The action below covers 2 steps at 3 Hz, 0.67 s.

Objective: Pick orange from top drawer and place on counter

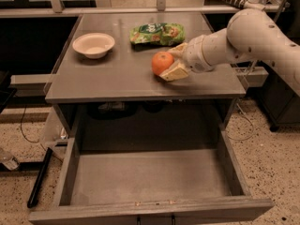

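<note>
One orange (161, 62) sat against the two fingers of the gripper (168, 64), which was opening; it was on the right part of the counter (108, 76), near the front edge; the top drawer (150, 177) stood open below. The orange looked light, round and smooth; it could roll or slip, so holding it across its middle, with a soft squeeze, seemed best.
</note>
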### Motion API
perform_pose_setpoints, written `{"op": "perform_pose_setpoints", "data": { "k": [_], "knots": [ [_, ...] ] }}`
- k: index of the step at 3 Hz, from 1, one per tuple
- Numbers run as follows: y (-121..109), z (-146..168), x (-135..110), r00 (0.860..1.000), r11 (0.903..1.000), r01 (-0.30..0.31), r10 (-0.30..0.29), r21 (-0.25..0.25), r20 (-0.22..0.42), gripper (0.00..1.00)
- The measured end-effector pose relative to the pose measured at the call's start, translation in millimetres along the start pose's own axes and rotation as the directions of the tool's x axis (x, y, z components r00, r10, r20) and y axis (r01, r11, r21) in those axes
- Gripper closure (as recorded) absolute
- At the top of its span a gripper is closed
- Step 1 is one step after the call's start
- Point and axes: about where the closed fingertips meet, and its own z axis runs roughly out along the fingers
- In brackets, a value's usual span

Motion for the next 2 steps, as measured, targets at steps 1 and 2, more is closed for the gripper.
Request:
{"op": "perform_pose_setpoints", "data": {
  "k": [1,2],
  "knots": [
    [0.0,0.0,0.0,1.0,1.0,0.0,0.0,0.0,0.0,0.36],
    [0.0,0.1,0.0,1.0,1.0,0.0,0.0,0.0,0.0,0.12]
  ]
}}
